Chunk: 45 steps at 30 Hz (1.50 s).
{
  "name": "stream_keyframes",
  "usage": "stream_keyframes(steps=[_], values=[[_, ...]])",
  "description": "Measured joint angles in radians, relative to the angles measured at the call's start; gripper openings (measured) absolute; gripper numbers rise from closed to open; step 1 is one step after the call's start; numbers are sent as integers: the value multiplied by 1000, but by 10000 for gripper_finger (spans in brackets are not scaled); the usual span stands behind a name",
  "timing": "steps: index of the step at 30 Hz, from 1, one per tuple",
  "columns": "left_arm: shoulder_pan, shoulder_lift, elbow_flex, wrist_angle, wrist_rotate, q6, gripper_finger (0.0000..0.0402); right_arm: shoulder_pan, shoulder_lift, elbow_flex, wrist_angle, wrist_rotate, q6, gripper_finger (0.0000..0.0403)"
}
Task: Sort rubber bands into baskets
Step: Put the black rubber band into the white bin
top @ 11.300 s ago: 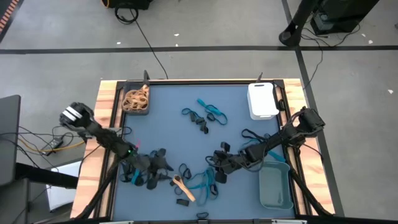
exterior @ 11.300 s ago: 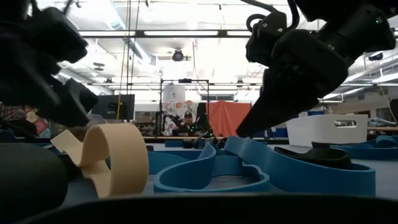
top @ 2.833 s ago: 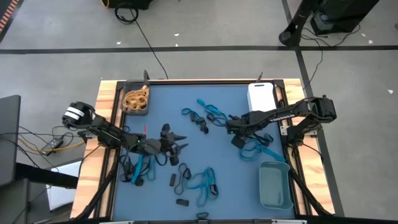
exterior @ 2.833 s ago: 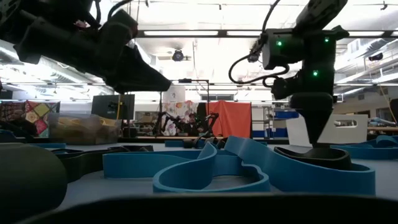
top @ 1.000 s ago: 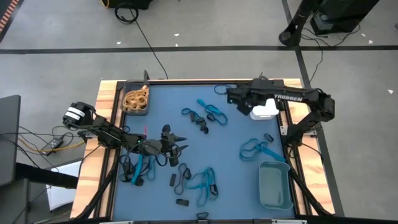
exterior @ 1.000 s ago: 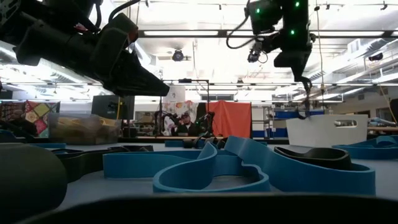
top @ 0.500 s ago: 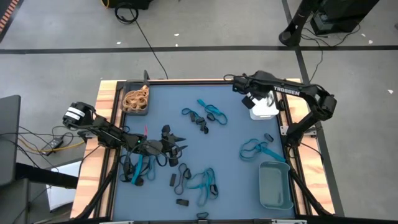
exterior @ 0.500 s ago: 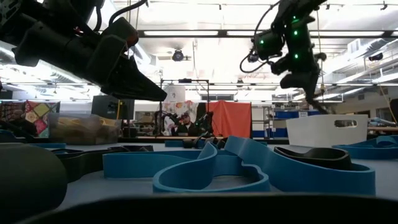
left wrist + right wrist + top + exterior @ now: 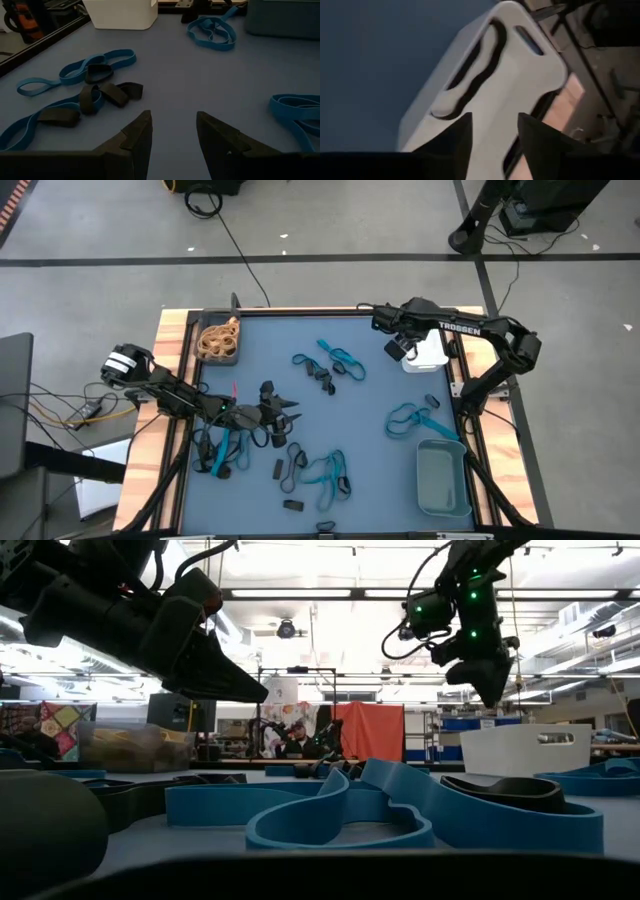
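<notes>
— So, starting at the desk's (image 9: 250, 330) left side: what is there?

— A dark basket (image 9: 218, 340) sits in the far left corner with tan rubber bands (image 9: 217, 337) piled in it. The left hand (image 9: 287, 412) hangs over the middle of the desk, nearer the left edge, exactly where it was a second ago, fingers (image 9: 134, 138) parted and nothing between them. Black bands (image 9: 102, 92) and blue bands (image 9: 75, 75) lie loose on the desk ahead of it.

— And moving right?

— More blue bands (image 9: 322, 471) and short black ones are scattered toward the near edge, another blue tangle (image 9: 415, 421) lies near the right edge, and the grey-teal basket (image 9: 443, 480) stands in the near right corner.

— What has changed, then?

— The right hand (image 9: 400, 345). A second ago it was clenched and over the far edge, just left of the white basket (image 9: 425, 350); now it hovers over that basket in the far right corner, and its fingers (image 9: 455, 137) have sprung apart, released. The right wrist view shows a black band (image 9: 470, 75) lying inside the white basket below them.

— Meaning?

— I judge that one black band has just been delivered, so that drop is done. Plenty of bands remain on the desk, so the sorting is far from finished. The right arm likely goes back for another.
</notes>
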Motion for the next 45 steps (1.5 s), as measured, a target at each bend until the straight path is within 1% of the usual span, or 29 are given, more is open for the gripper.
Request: stream_keyframes(steps=[5, 12, 16, 19, 21, 23, 26, 33, 40, 45], values=[[1, 0, 0, 0, 0, -20, 158, 42, 0, 0, 61, -101, -2, 197], [1, 0, 0, 0, 0, -22, 158, 140, 0, 0, 205, -228, -33, 193], [1, 0, 0, 0, 0, -23, 158, 208, 0, 0, 368, -336, -27, 186], [1, 0, 0, 0, 0, -34, 158, 257, 0, -11, 535, -435, -5, 185], [1, 0, 0, -1, 0, -41, 158, 286, 1, -21, 617, -476, 12, 185], [2, 0, 0, -1, 0, -41, 158, 312, 5, -31, 676, -481, 38, 185], [3, 0, 0, -1, -1, -41, 158, 348, 32, -51, 740, -460, 75, 185], [3, 0, 0, -5, -3, -45, 158, 411, 191, -67, 894, -437, 108, 185], [3, 0, 0, -2, -3, -52, 158, 420, 309, -65, 916, -413, 129, 185], [3, 0, 0, -6, -4, -48, 158, 420, 373, -63, 948, -440, 92, 182]])
